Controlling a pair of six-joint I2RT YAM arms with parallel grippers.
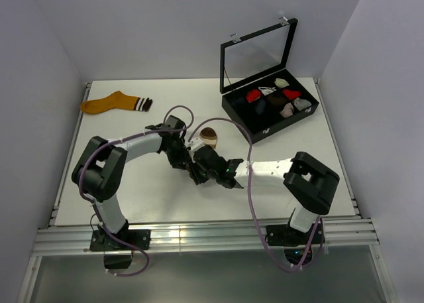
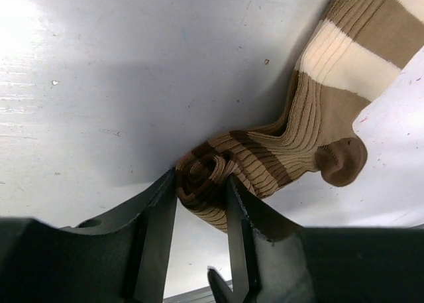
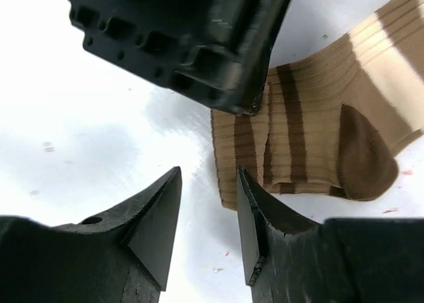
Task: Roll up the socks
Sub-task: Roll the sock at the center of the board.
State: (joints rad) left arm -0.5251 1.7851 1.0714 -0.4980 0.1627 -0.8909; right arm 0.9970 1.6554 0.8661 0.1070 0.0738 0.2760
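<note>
A brown sock (image 2: 331,117) with cream stripes lies on the white table, its cuff end wound into a tight roll (image 2: 202,174). My left gripper (image 2: 202,182) is shut on that roll, one finger pressed against each side. In the top view the sock's toe (image 1: 209,136) shows just beyond both grippers. My right gripper (image 3: 209,180) stands open with nothing between its fingers, its right finger (image 3: 255,217) beside the sock's folded edge (image 3: 298,150). The left gripper's black body (image 3: 179,38) hangs close above it. The mustard-orange sock (image 1: 112,104) lies flat at the far left of the table.
An open black box (image 1: 268,127) with a raised glass lid (image 1: 255,54) stands at the back right, holding several small sock bundles. Both arms meet at the table's middle, left gripper (image 1: 192,158) and right gripper (image 1: 204,164) nearly touching. White walls close in on both sides.
</note>
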